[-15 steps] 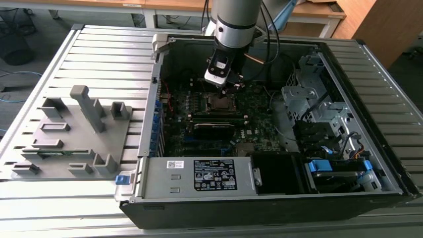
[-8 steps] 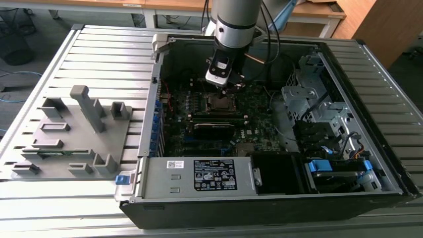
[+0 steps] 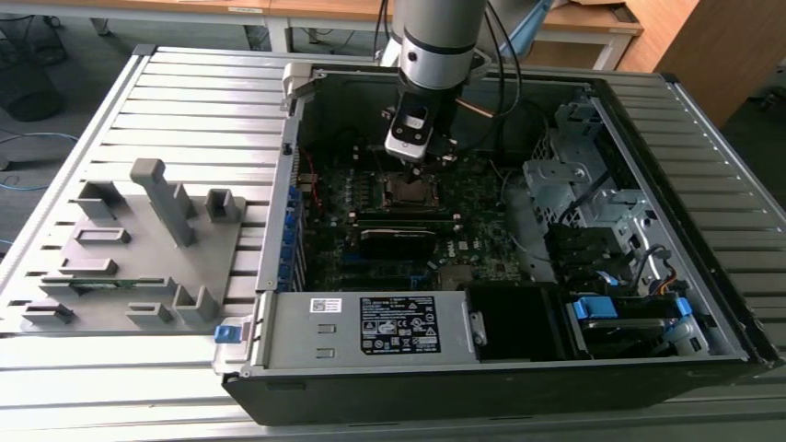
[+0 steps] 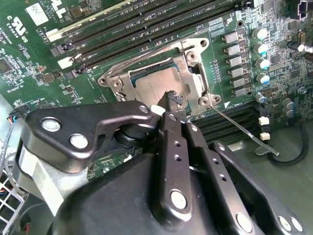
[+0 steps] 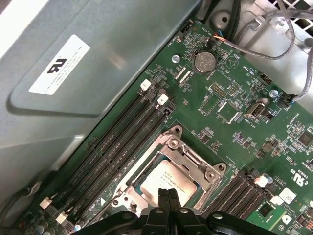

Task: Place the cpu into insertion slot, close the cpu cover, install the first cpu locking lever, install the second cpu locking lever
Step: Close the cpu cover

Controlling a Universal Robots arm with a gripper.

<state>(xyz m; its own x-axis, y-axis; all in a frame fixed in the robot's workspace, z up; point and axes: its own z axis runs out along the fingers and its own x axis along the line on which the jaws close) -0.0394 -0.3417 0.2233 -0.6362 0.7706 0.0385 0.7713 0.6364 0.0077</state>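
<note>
I have the pincer (image 5: 167, 195) poised directly over the socket (image 3: 408, 191). Its two fingers are pressed together with nothing between them. In both wrist views the joined tip is at the near edge of the chip (image 5: 165, 178), though I cannot tell whether it actually touches. I read this as a pushing pose, since a closed tip makes a narrow, stiff poker better suited to pressing or nudging than to grabbing.

The chip lies flat in the socket. Its grey top shows through the window of the cover frame (image 4: 194, 73), which sits down around it. By my reckoning, seating the chip and closing the cover are both done.

In the second wrist view, a thin wire lever (image 4: 242, 129) runs out from one corner of the socket and slants across the memory slots (image 4: 234, 113) beside it. Its bent end hangs free, so I judge it unlatched. A second wire (image 4: 146, 55) lies along the opposite side of the socket, and I cannot tell whether it is caught under its hook.

In the exterior view the arm drops almost straight down onto the socket inside the open computer case (image 3: 276, 235). That approach probably keeps it clear of the cables and metal cages to either side of the socket.
</note>
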